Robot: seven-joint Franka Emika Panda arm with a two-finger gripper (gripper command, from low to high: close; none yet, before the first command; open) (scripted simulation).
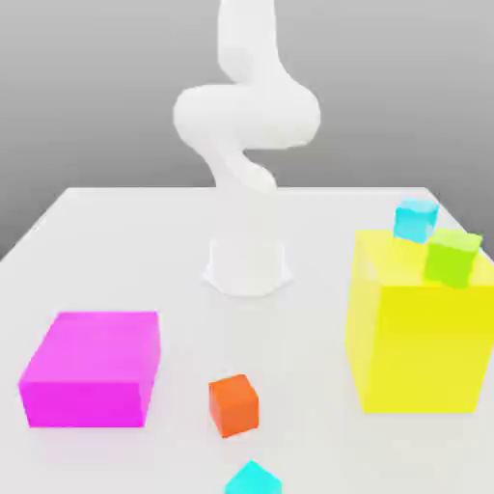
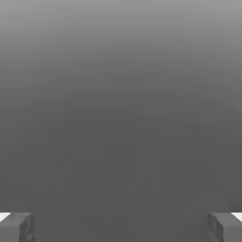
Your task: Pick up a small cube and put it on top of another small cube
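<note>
While the gripper [image 2: 121, 227] hangs with fingertips [image 2: 16, 227] spread wide on nothing, no cube is held. Orange cube [image 1: 233, 404] sits alone on the table [image 1: 125, 251], near the front, between magenta block [image 1: 92, 369] and yellow block [image 1: 417, 333]: likely the easiest pick. Green cube [image 1: 452, 257] and blue cube [image 1: 416, 220] perch by the yellow block's top. Cyan cube [image 1: 254, 480] lies at the front edge.

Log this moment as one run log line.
hand: open, holding nothing | orange cube: on table, untouched | green cube: on yellow block | stacking: not started
</note>
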